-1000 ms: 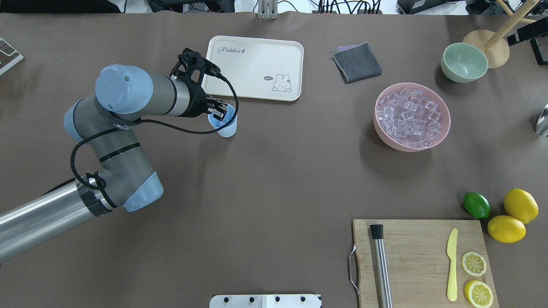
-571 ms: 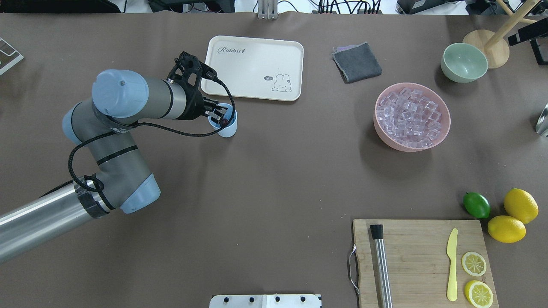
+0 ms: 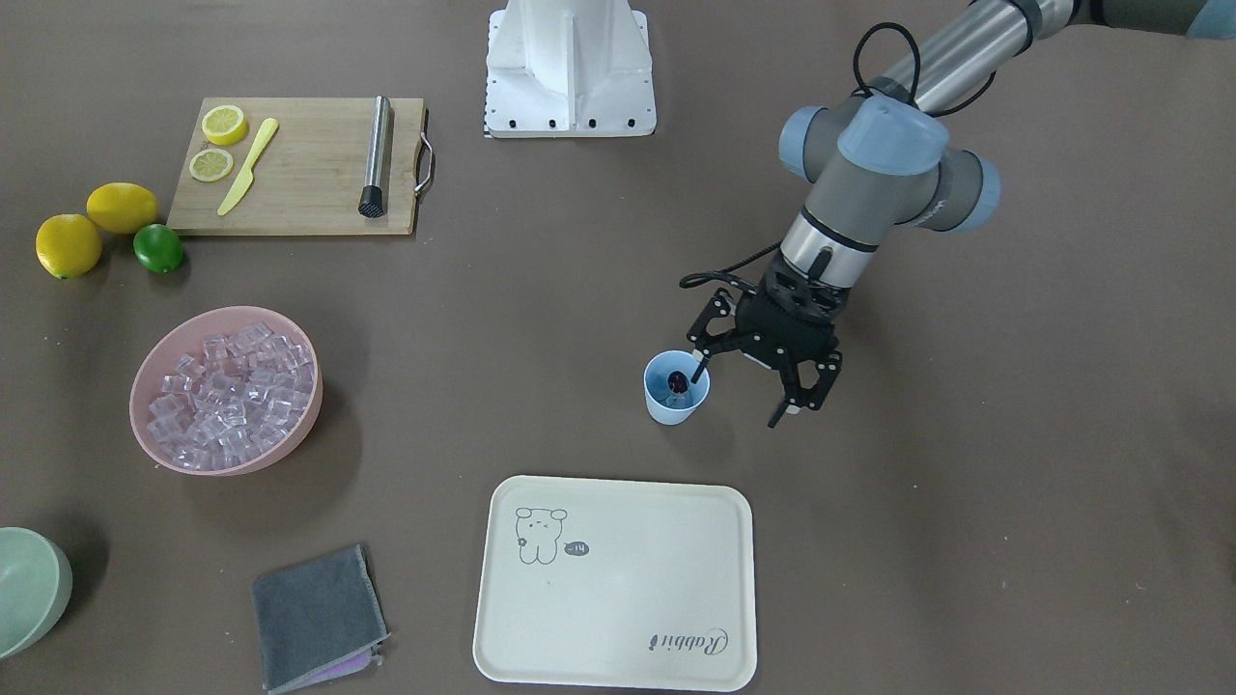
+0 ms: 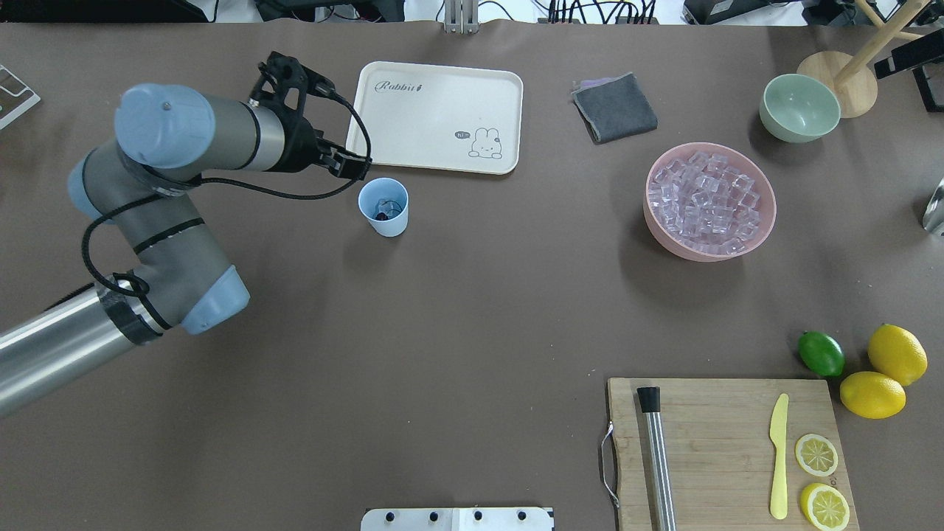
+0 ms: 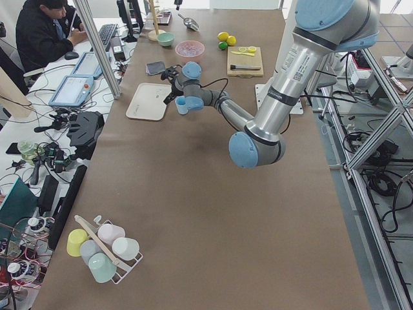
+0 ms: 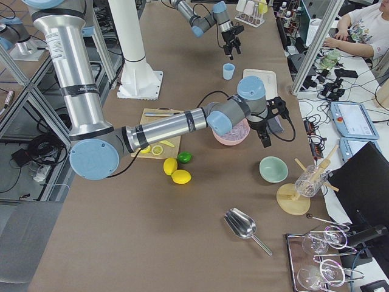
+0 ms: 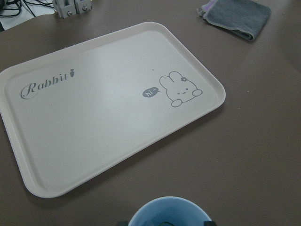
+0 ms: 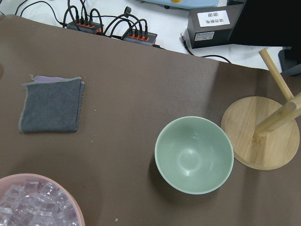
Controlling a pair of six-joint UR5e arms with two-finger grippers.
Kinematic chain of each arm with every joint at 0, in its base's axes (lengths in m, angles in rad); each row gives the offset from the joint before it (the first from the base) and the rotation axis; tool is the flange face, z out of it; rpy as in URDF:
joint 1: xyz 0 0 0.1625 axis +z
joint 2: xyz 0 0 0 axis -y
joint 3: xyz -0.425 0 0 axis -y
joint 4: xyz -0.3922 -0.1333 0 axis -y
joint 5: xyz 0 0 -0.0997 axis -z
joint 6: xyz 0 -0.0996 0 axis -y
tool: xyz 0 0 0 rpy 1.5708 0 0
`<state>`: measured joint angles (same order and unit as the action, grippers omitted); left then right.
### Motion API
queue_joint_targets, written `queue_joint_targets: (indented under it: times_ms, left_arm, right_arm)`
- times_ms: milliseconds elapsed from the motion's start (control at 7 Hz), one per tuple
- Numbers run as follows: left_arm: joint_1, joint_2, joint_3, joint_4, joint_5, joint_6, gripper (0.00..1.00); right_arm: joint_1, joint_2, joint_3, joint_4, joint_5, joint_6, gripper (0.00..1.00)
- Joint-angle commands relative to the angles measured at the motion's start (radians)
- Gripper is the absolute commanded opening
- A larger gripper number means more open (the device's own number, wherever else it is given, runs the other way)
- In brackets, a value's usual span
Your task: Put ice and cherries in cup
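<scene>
The light-blue cup [image 4: 384,207] stands upright on the table in front of the cream tray; it also shows in the front view [image 3: 676,387]. A dark cherry [image 3: 678,383] with its stem lies inside it, also seen from overhead [image 4: 381,215]. My left gripper [image 3: 740,394] is open and empty, just beside the cup toward my left; one fingertip is by the rim. The ice [image 4: 706,200] fills the pink bowl [image 4: 767,221] at the right. My right gripper [image 6: 266,135] shows only in the exterior right view, high near the pink bowl; it is open.
A cream tray [image 4: 439,110] lies behind the cup. A grey cloth [image 4: 614,107] and a pale green bowl [image 4: 800,107] sit at the back right. A cutting board [image 4: 723,450] holds a muddler, knife and lemon slices; a lime [image 4: 821,353] and lemons [image 4: 896,354] lie beside it.
My left gripper was over the cup's mouth with the cherry at its fingers. It has drawn back to the left and away from the cup, and the cherry now lies in the cup.
</scene>
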<state>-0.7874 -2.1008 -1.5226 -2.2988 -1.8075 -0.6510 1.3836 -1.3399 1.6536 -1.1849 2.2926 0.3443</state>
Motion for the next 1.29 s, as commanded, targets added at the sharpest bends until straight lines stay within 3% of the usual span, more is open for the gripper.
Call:
queue_joint_targets:
  times_ms: [0,429,714,1143]
  left_arm:
    - [-0.189,0.030,0.015,0.106,-0.128,-0.001,0.97]
    - [-0.416,0.060,0.027,0.347,-0.264,0.011,0.97]
    - [-0.557,0.082,0.030,0.375,-0.425,0.020,0.97]
    - [-0.637,0.124,0.053,0.421,-0.450,0.027,0.98]
  right_arm:
    - [0.000,0.002,-0.008,-0.005,0.004,-0.001,1.00]
    - [-0.046,0.030,-0.026,-0.009,-0.021,0.002,1.00]
    - [-0.041,0.030,-0.031,-0.068,-0.056,0.018,1.00]
    - [-0.025,-0.066,-0.018,-0.110,-0.076,0.016,1.00]
